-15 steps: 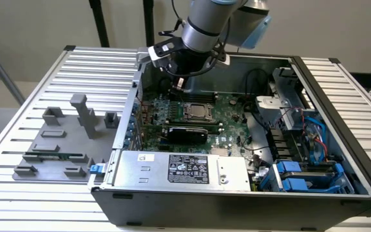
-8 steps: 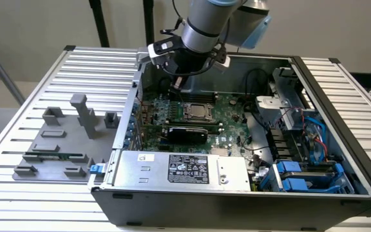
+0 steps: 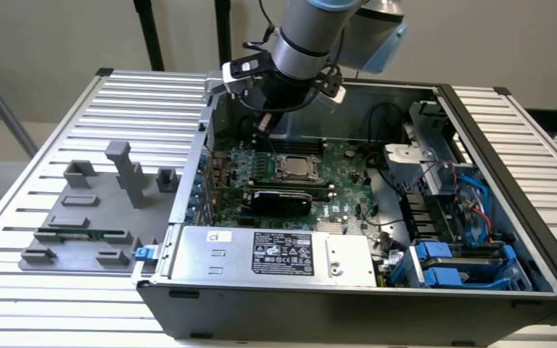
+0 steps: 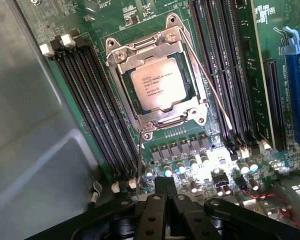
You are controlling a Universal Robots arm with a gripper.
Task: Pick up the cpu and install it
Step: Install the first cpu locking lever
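- The ribbed silver metal table [image 3: 56, 130] carries a dark open computer case [image 3: 356, 312], which takes up its middle and the exterior view's right.
- The grey robot arm [image 3: 312, 29] reaches down into the case near its far corner on the exterior view's left.
- A green motherboard [image 3: 347, 199] lies flat on the case floor. A silver power supply box with a black label [image 3: 278, 250] runs along the case's near edge.
- A grey plastic fixture block with upright holders [image 3: 75, 217] stands on the table near the exterior view's left edge, close beside the case. The exterior view takes this in, while the wrist view looks only at the board.
- The black pincer [image 4: 165, 192] hangs over the motherboard, just off the socket. Its fingers are pressed together with nothing between them and touch nothing.
- A dark square socket frame with a metal rim [image 4: 121, 55] sits near the board's middle, between rows of black memory slots [image 4: 95, 110].
- The cpu [image 4: 157, 82], a silvery-grey square chip, lies flat inside that frame. The wrist view shows print on its top and a thin wire lever [image 4: 210, 85] beside the frame.
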